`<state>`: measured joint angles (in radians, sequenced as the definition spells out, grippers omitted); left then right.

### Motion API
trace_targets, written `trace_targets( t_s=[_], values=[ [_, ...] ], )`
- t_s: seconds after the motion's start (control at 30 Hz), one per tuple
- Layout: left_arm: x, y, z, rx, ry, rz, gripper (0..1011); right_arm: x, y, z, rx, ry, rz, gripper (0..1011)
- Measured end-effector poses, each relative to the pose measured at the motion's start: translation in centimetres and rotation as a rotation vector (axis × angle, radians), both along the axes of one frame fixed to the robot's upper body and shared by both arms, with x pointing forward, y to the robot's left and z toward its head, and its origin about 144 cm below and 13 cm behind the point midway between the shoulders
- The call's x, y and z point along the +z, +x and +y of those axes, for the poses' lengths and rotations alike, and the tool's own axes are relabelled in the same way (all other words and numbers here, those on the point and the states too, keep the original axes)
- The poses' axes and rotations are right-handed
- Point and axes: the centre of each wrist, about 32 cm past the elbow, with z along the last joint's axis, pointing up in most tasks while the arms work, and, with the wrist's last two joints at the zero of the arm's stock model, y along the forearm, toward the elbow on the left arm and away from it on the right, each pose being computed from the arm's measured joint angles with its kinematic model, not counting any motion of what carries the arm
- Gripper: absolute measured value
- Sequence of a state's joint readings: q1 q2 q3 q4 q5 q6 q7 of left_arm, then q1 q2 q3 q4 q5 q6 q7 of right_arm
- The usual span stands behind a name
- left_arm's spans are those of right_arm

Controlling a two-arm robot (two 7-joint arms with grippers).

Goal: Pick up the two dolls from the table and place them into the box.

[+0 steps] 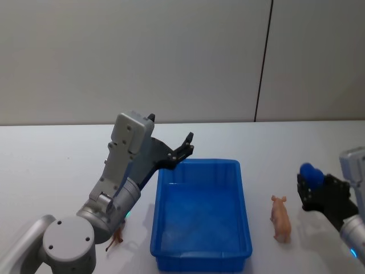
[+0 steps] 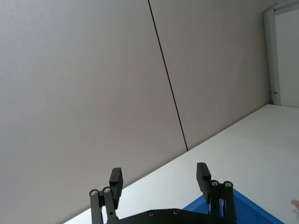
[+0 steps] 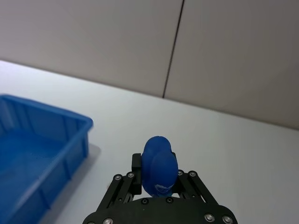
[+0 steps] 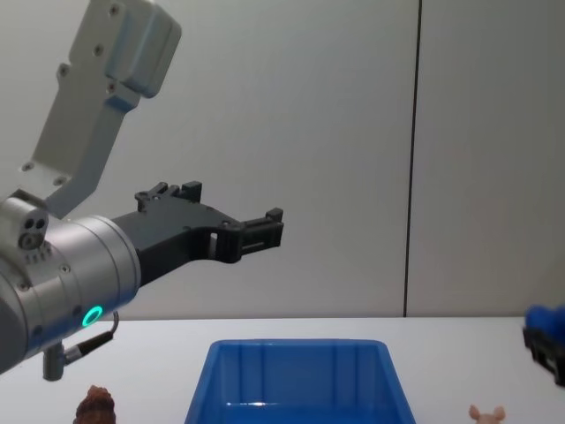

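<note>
Left gripper point(image 2: 159, 171), fingers spread wide with nothing between them, hangs in the air over the far left corner of the blue box point(image 1: 199, 264) on the white table point(image 1: 45, 171). Right gripper point(image 1: 307, 181), low at the table's right side, is clamped on a blue rounded object point(image 3: 158, 161). The pale pink doll point(image 1: 280, 218) lies on the table between the box and the right gripper, while the reddish-brown doll point(image 4: 95, 406) sits left of the box, beside the left arm.
</note>
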<state>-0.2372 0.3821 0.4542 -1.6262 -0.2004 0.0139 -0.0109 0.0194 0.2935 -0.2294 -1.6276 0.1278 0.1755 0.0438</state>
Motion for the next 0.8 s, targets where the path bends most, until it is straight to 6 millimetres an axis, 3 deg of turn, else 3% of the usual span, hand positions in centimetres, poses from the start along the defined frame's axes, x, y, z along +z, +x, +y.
trace_targets(
  t_s=[0.43, 0.8],
  values=[
    [0.0, 0.0, 0.0, 0.000, 0.000, 0.000, 1000, 3.5, 0.1, 1.2, 0.151, 0.086, -0.077, 241],
    [0.0, 0.0, 0.0, 0.000, 0.000, 0.000, 1000, 4.9, 0.5, 2.8, 0.295, 0.108, 0.000, 165]
  ],
)
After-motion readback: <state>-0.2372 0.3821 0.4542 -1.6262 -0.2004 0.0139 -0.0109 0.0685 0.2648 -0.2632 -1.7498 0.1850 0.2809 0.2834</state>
